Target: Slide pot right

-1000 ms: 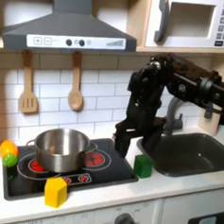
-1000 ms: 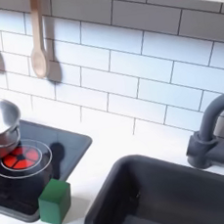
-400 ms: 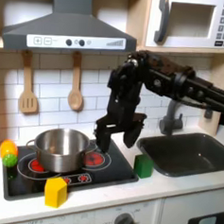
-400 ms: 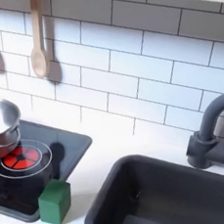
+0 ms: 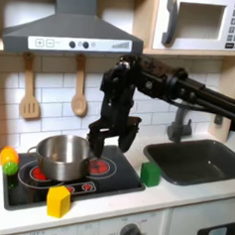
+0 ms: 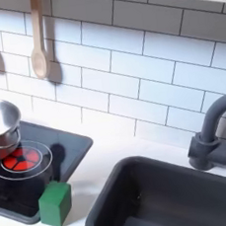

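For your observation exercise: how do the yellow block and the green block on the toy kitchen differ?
The yellow block sits at the stovetop's front edge; the green block sits by its right edge in the first exterior view. The yellow block looks larger than the green block. Both are small and blocky.

- The black, boxy-jointed robot arm [image 5: 167, 81] is matte plastic and metal throughout.
- Its black two-fingered gripper [image 5: 111, 141] has flat, dark fingers.

Shiny silver pot [image 5: 63, 156], round, short-sided, upright on the black stovetop [image 5: 115, 177]
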